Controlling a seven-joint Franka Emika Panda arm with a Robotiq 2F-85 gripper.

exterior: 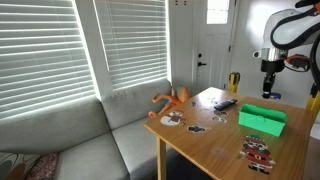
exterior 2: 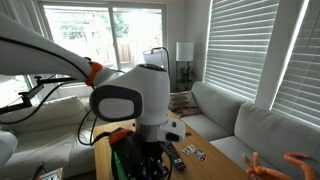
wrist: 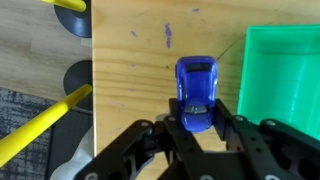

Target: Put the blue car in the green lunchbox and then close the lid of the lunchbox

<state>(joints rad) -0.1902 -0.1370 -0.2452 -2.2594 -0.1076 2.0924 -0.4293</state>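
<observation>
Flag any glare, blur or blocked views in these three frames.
Wrist view: sharp, evenly lit; blue car and green lunchbox clear, gripper fills the bottom edge. In an exterior view the bright blinds backlight the room, lunchbox small. In an exterior view the arm fills the foreground, hiding most of the table; window washed out.

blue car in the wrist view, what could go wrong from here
1. The gripper straddles only one end of the blue car, so the car may pivot or slip out while carried.
2. The green lunchbox wall stands close beside the car, so a finger could clip it on the way over.
</observation>
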